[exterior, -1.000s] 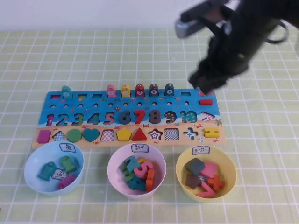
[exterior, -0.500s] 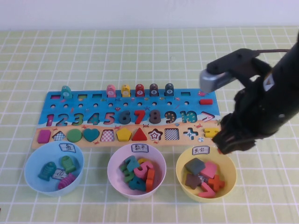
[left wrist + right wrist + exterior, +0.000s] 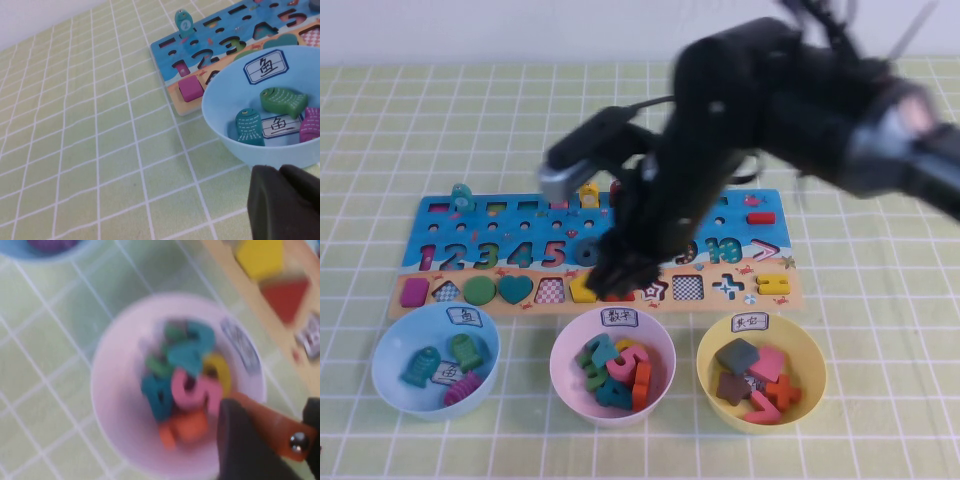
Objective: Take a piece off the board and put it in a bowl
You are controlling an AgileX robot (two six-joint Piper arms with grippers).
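The right end effector (image 3: 620,275) was seen above the long blue wooden puzzle board (image 3: 500,255), clenched on the small orange fish-shaped wooden piece (image 3: 272,427); the left end effector (image 3: 285,202) was beside the light blue round plastic bowl (image 3: 225,135), its state indiscernible.

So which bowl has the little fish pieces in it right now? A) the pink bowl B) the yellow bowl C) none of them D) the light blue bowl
D: the light blue bowl holds a teal fish, a green fish and a purple one. The pink bowl holds numbers and the yellow bowl holds shape pieces. The right gripper hangs over the board above the pink bowl, and the left gripper sits low beside the light blue bowl.
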